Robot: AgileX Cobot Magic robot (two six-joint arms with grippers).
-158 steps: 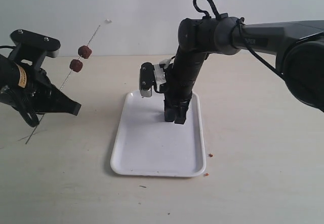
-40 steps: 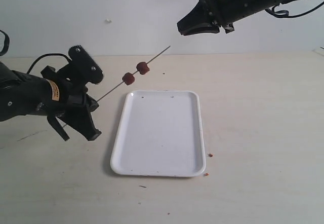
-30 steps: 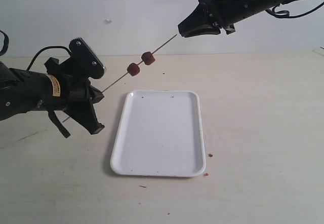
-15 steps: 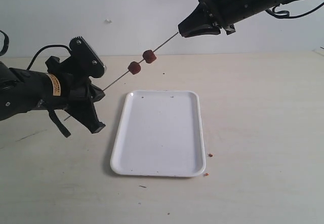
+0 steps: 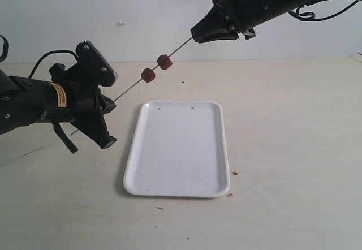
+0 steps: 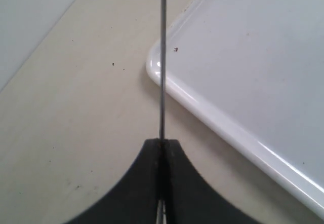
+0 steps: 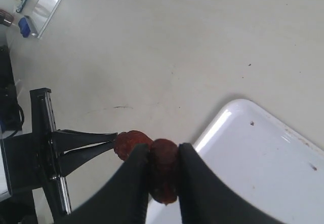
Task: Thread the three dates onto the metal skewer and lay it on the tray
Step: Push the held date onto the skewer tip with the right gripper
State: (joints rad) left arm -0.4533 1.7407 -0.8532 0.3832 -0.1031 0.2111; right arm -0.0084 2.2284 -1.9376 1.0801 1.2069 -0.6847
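At the far left, at about nine o'clock from the tray (image 5: 178, 154), we see the left gripper (image 6: 161, 148). Its fingers are pressed together on the lower end of the skewer (image 5: 127, 90). The thin rod slants up through the air toward two o'clock. Two dates are already threaded on it, the lower date (image 5: 148, 75) and the upper date (image 5: 164, 62), set near each other above the tray's eleven o'clock corner. The tray itself lies flat and bare on the table (image 5: 294, 148).

At the skewer's upper tip, at about one o'clock from the tray, the right gripper (image 7: 163, 158) is clamped on the third date (image 7: 163, 176). The tip meets the fingers, but we cannot tell whether it has entered the fruit.

We judge the risk to lie at that meeting point. The rod is gripped only at its far end, so it can flex or swivel. If the tip lands off centre, it may glance off the wrinkled skin or strike a finger. It could also push the date out of the grip, and the date would drop to the table or tray. A hard push on a misaligned tip could bow the rod or make it slip in the left gripper. Because the rod is tilted, a jolt might also slide the two threaded dates down toward the left gripper.
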